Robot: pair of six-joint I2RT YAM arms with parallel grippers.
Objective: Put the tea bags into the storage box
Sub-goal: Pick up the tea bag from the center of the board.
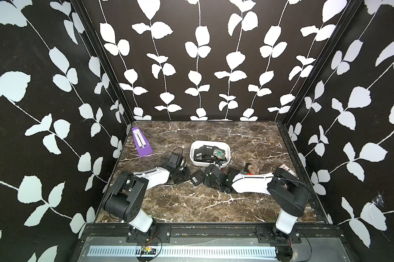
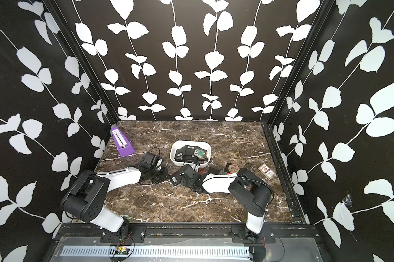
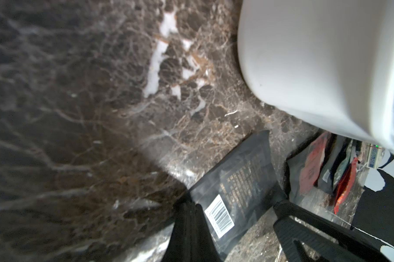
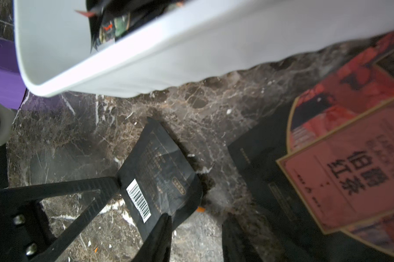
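Both grippers sit low over the worktop (image 1: 191, 204), at either side of one black bag (image 4: 159, 163). The black bag lies barcode up. Its long axis runs from the grippers toward the box (image 1: 192, 156), with the barcode end at the fingertips and the far end short of the box's near wall.

The left gripper (image 3: 192, 211) is clenched, its tips against the barcode edge; whether they pinch that edge I cannot tell. The right gripper (image 4: 198, 217) is partly spread, with one finger over the bag's near corner and nothing clamped.

Just beside the right gripper, on the side away from the left one, lies a red bag (image 4: 341, 172). Loose bags (image 1: 251, 169) lie past its wrist. Beyond both grippers the box stands upright with boxed bags (image 1: 205, 152) heaped inside. Well past the left gripper stands a purple metronome (image 1: 141, 143).
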